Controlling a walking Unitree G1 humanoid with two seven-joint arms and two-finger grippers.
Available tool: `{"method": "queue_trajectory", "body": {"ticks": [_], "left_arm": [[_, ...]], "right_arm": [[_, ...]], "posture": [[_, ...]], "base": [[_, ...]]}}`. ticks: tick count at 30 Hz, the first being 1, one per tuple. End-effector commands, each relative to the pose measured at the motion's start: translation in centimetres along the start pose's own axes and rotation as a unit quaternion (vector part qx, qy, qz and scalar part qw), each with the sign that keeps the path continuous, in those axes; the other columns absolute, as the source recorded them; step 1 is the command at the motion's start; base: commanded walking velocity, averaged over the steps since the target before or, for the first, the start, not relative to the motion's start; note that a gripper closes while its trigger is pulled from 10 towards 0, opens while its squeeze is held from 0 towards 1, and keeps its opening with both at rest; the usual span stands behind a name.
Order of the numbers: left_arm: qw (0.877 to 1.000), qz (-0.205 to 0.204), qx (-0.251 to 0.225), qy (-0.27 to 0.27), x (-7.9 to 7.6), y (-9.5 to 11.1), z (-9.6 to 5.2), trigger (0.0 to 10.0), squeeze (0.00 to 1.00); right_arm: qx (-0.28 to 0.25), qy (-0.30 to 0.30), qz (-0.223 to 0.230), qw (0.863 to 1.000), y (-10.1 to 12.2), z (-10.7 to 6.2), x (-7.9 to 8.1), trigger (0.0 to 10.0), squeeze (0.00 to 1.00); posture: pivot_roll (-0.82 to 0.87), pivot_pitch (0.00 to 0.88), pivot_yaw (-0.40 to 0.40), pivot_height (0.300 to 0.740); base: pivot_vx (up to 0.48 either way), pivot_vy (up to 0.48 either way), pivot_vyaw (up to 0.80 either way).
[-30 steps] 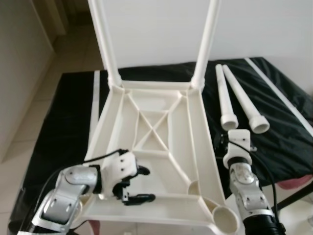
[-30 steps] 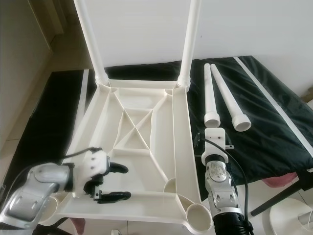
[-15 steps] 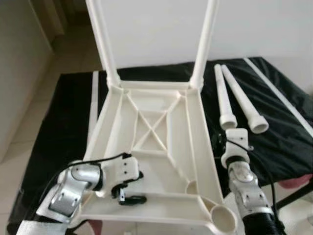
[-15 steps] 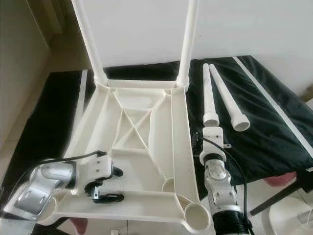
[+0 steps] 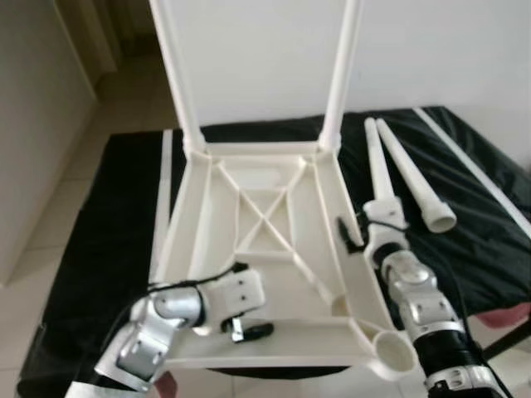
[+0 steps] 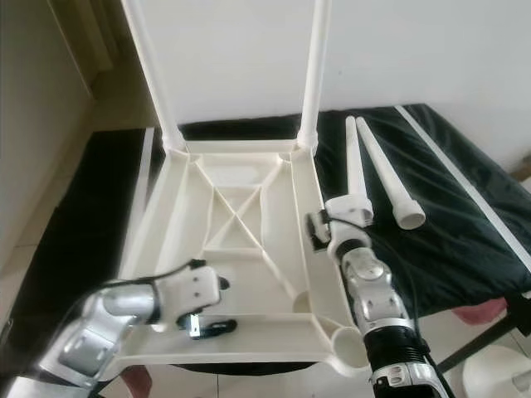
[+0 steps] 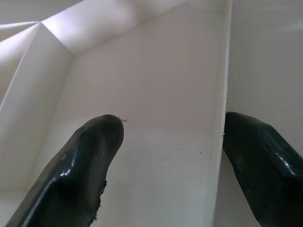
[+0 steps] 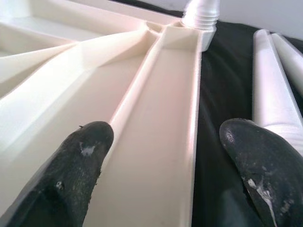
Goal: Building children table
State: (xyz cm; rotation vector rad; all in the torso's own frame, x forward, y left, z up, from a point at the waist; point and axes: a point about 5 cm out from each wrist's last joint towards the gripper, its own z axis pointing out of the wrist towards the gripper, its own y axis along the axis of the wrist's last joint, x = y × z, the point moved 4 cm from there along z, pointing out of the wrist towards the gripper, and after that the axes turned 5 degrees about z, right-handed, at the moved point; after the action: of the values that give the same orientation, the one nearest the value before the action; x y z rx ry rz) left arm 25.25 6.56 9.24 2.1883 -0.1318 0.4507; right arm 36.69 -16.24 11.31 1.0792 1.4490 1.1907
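Observation:
A white plastic children's table (image 5: pixel 274 178) lies upside down on a black mat (image 5: pixel 108 249). Two legs (image 5: pixel 178 75) (image 5: pixel 342 75) stand fixed in its far corners. Two loose legs (image 5: pixel 378 166) (image 5: pixel 415 178) lie on the mat to its right. A round empty socket (image 5: pixel 397 356) shows at the near right corner. My left gripper (image 5: pixel 251 319) is open in the near left channel of the underside, with a thin rib (image 7: pixel 222 142) between its fingers. My right gripper (image 5: pixel 363 225) is open at the table's right rim (image 8: pixel 196 118), one finger over the channel, the other over the mat beside a loose leg (image 8: pixel 270 80).
A white wall rises behind the mat. Pale floor tiles (image 5: pixel 50 207) run along the left. A pink object (image 5: pixel 506 315) and a dark bar (image 6: pixel 473 348) sit at the near right. White stripes cross the mat.
My right gripper has moved forward and inward to the table's right rim. My left gripper has shifted right and sunk into the near channel. The camera has moved slightly.

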Motion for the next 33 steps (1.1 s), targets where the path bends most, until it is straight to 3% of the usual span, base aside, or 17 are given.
{"method": "queue_trajectory", "body": {"ticks": [1,6,8,9,11,13,14,16,23,33], "left_arm": [[1.000,-0.023,0.021,0.000,-1.1,-1.2,1.1,10.0,0.00],[1.000,-0.023,0.017,0.002,-1.0,-1.0,1.2,10.0,0.00],[1.000,-0.023,0.019,0.003,-0.9,-1.1,1.1,10.0,0.00],[1.000,-0.021,0.021,0.007,-0.9,-1.2,1.1,10.0,0.00],[1.000,-0.021,0.022,0.008,-0.8,-1.3,1.1,10.0,0.00],[0.999,-0.017,0.031,0.013,-0.5,-1.7,0.8,10.0,0.00],[0.999,-0.017,0.031,0.013,-0.5,-1.7,0.8,10.0,0.00],[0.999,-0.013,0.038,0.017,-0.1,-2.1,0.6,10.0,0.00],[0.999,-0.011,0.039,0.021,0.2,-2.0,0.5,10.0,0.00],[0.999,-0.010,0.034,0.019,0.0,-1.7,0.8,10.0,0.00]], "right_arm": [[0.013,0.000,0.010,1.000,-0.6,0.2,0.1,10.0,0.00],[-0.010,-0.019,0.001,1.000,0.1,0.3,-0.2,10.0,0.00],[-0.025,-0.048,0.003,0.999,0.7,0.3,-1.0,10.0,0.00],[-0.039,-0.085,0.011,0.996,1.3,0.3,-2.2,10.0,0.00],[-0.040,-0.094,0.016,0.995,1.4,0.3,-2.5,10.0,0.00],[-0.043,-0.163,0.006,0.986,1.7,-0.1,-5.3,10.0,0.00],[-0.043,-0.163,0.006,0.986,1.7,-0.1,-5.3,10.0,0.00],[-0.037,-0.200,-0.009,0.979,1.7,-0.4,-7.1,10.0,0.00],[-0.007,-0.199,-0.016,0.980,0.5,-0.6,-7.6,10.0,0.00],[0.029,-0.145,-0.003,0.989,-1.3,0.0,-5.5,10.0,0.00]], "posture": [[0.03,0.000,0.000,0.740],[0.03,0.000,0.002,0.740],[0.03,0.000,0.002,0.740],[0.03,0.000,0.004,0.740],[0.03,0.000,0.004,0.740],[0.02,0.000,0.007,0.740],[0.02,0.000,0.007,0.740],[0.02,0.000,0.008,0.740],[0.02,0.000,0.010,0.740],[0.02,0.000,0.009,0.740]], "base": [[0.000,0.000,0.00],[0.000,0.000,0.00],[0.000,0.000,0.00],[0.000,0.000,0.00],[0.000,0.000,0.00],[0.000,0.000,0.00],[0.000,0.000,0.00],[0.000,0.000,0.00],[0.000,0.000,0.00],[0.000,0.000,0.00]]}}
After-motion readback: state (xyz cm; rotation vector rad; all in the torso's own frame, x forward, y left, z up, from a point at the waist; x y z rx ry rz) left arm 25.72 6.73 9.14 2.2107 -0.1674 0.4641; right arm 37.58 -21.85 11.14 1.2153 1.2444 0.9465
